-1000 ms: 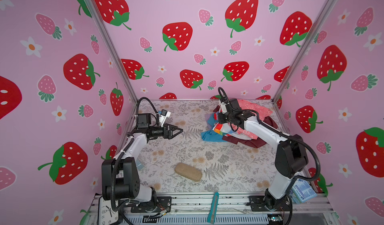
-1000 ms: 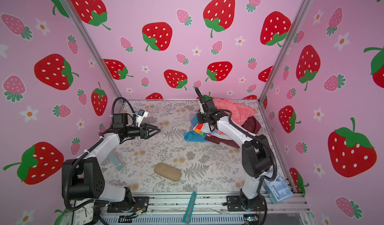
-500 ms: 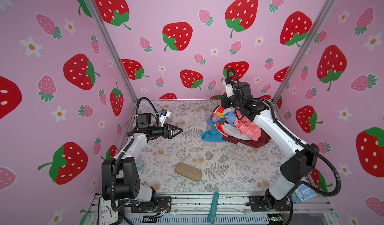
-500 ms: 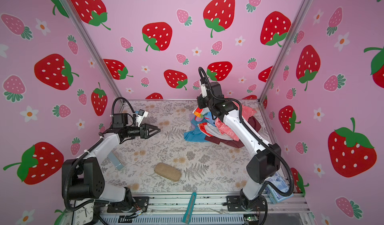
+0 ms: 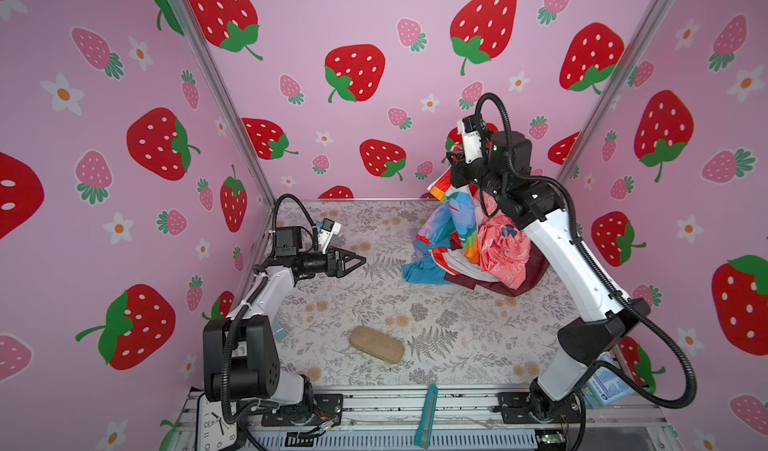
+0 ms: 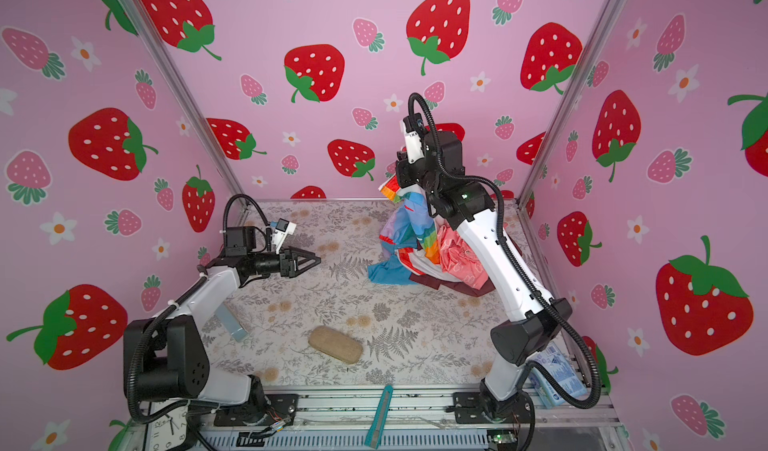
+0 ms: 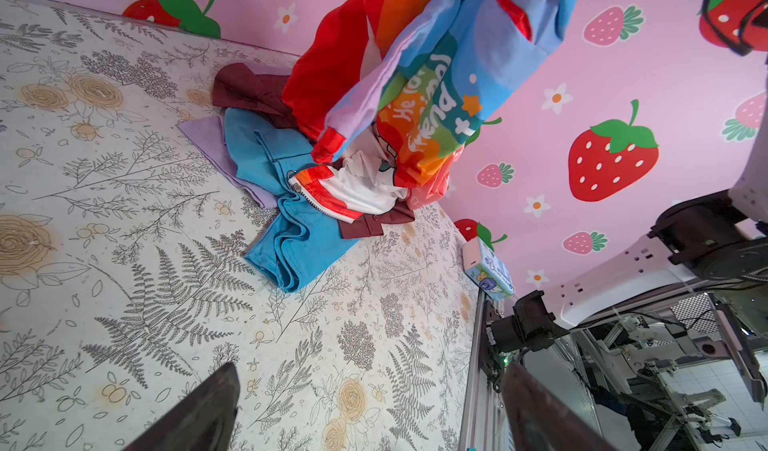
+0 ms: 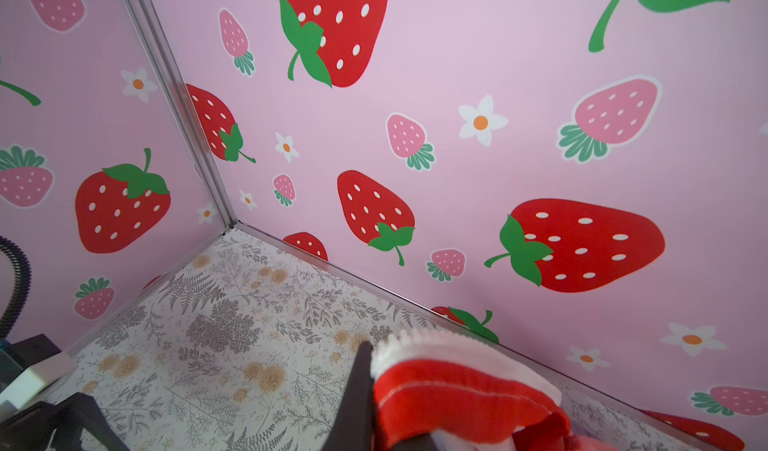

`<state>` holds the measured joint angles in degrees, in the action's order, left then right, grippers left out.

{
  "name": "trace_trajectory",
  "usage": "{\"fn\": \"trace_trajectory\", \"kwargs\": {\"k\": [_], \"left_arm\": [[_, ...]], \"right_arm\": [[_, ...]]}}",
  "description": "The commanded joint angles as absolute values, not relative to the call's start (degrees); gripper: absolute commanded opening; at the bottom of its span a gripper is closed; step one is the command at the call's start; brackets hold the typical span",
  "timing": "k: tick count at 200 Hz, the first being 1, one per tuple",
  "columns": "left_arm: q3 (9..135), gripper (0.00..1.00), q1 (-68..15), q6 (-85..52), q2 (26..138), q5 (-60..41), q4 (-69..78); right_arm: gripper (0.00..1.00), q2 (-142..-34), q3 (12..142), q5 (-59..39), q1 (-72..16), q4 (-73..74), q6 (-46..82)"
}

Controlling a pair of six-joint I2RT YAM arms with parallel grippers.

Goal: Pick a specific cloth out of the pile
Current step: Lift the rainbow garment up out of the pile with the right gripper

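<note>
— High at the right of centre in both top views, the right claw (image 5: 448, 183) has climbed well above the worktop (image 5: 374, 303). A second ago it sat low at the pile (image 5: 530, 280).
— And it is clamped on what?
— On a red-bordered corner of the cloth (image 5: 442, 224). The right wrist view shows the red hem and white edge pinched between the dark fingers (image 8: 359, 386).
— So the cloth has risen with it.
— Most of it. It hangs as a long rainbow drape, blue, lavender and orange, from the claw down to the heap just below it in the frame. Half a second ago that drape was shorter.
— Is it free?
— Not yet. The left wrist view shows its lower end, white with red stripes, lying on the plain blue piece (image 7: 286, 237). The salmon-pink cloth (image 5: 503, 249) bulges up against it, perhaps dragged along.
— What does that mean for the task?
— The wanted piece seems chosen and the pull is working. More height or a sideways draw is likely needed before the tail slips out without taking neighbours.
— And the left claw (image 5: 359, 259)?
— Unmoved at the left of centre, above the worktop, holding nothing. Its fingers stand well apart in its own wrist view.
</note>
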<state>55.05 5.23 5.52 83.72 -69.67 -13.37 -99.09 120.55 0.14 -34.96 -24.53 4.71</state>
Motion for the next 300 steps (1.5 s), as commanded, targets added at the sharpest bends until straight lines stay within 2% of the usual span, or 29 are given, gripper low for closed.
{"fn": "trace_trajectory", "kwargs": {"k": [1,49,118,172,214,300], "left_arm": [[57.5,0.99,5.1,5.8,82.68,-71.38,-12.66],[57.78,0.99,5.05,5.8,82.7,-71.44,-12.75],[57.57,0.99,5.07,5.9,82.68,-71.44,-12.74],[57.27,0.99,5.13,6.15,82.09,-70.91,-12.92],[56.96,0.99,5.31,6.46,79.48,-69.67,-13.44],[55.43,0.99,6.84,7.38,72.53,-67.25,-15.3]], "right_arm": [[0.0,-100.2,125.77,-3.98,-34.99,-21.7,2.55],[0.0,-101.16,129.58,-10.24,-35.05,-17.34,3.65],[0.0,-101.1,131.75,-12.08,-35.07,-9.62,3.99],[0.0,-102.83,134.69,-17.69,-35.06,-2.24,6.8],[0.0,-106.58,137.14,-23.74,-35.06,5.86,12.73],[0.0,-123.02,146.06,-33.81,-35.05,24.51,32.79]]}}
